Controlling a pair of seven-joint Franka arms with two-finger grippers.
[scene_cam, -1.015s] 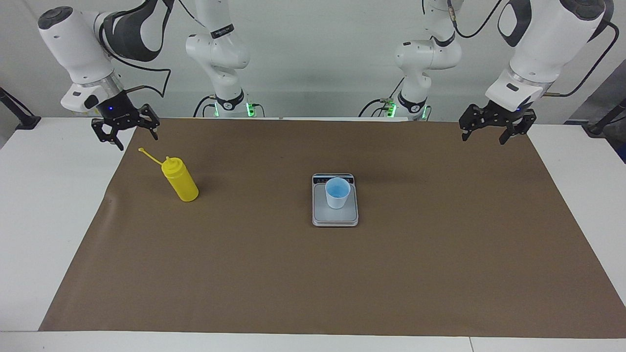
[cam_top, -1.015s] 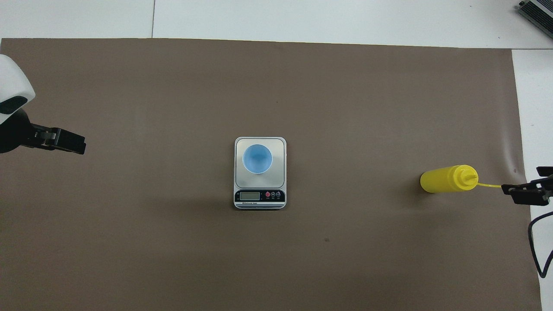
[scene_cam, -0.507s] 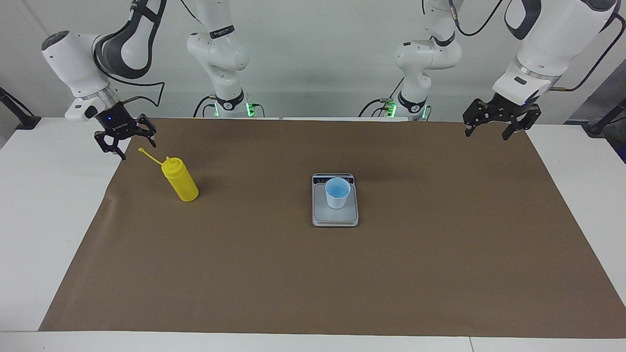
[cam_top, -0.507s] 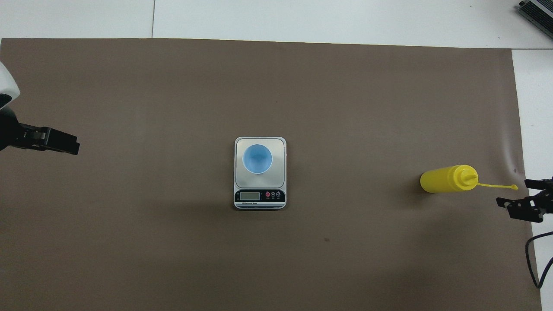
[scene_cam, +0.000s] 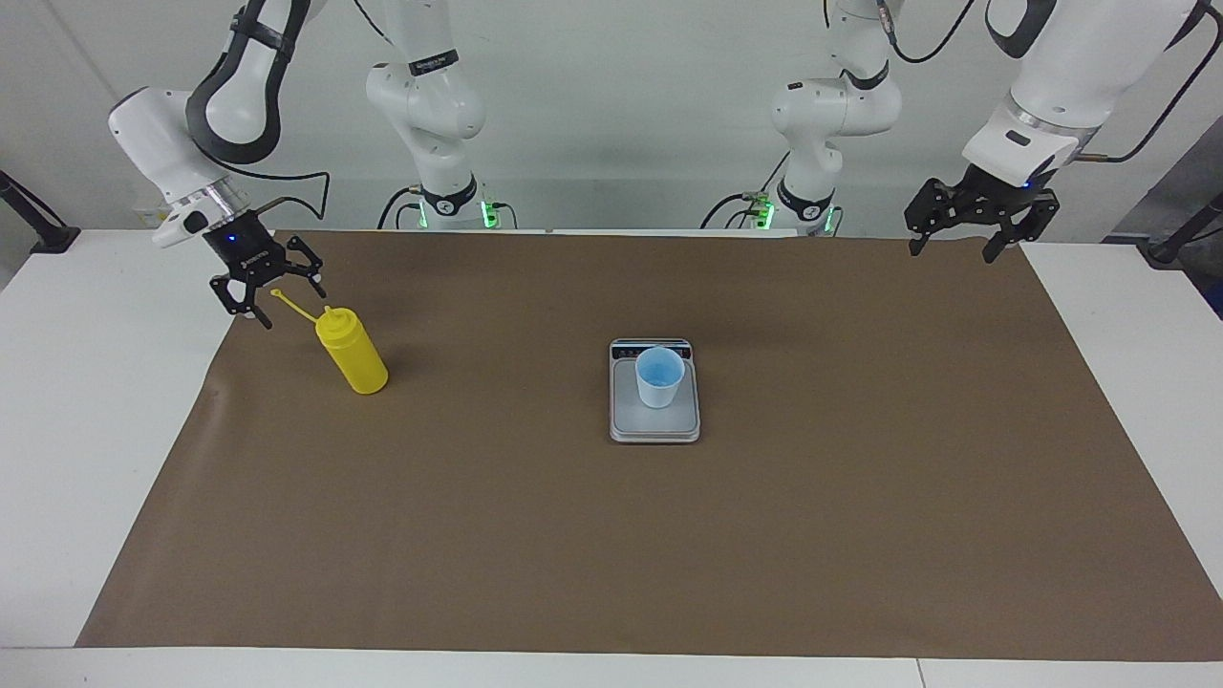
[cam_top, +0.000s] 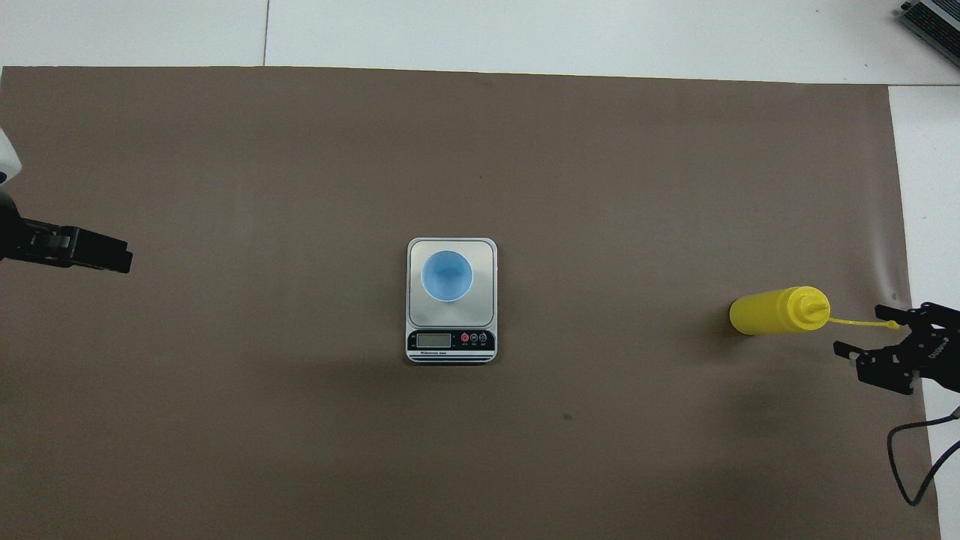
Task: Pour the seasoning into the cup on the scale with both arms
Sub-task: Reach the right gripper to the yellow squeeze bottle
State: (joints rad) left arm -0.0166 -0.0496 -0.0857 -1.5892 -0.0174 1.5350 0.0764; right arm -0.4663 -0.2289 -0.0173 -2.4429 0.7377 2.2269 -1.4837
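The seasoning, a yellow squeeze bottle (scene_cam: 354,358) (cam_top: 772,311), stands upright toward the right arm's end of the table, its cap strap (scene_cam: 291,304) sticking out sideways. My right gripper (scene_cam: 282,298) (cam_top: 862,330) is open and hangs low beside the bottle's top, its fingers on either side of the strap's tip and apart from the bottle's body. The pale blue cup (scene_cam: 659,377) (cam_top: 447,276) stands on the silver scale (scene_cam: 654,425) (cam_top: 484,251) at the table's middle. Over the middle of the mat's edge at its own end, my left gripper (scene_cam: 955,250) (cam_top: 112,259) is raised, open and holding nothing.
A brown mat (scene_cam: 611,535) (cam_top: 480,150) covers most of the white table (scene_cam: 96,430). The scale's display strip (cam_top: 450,339) faces the robots. A black cable (cam_top: 915,465) loops down from the right arm near the mat's edge.
My right gripper has come down and moved in toward the bottle's cap strap. The left gripper has drawn back a little toward its end of the table. Bottle, cup and scale have not moved.
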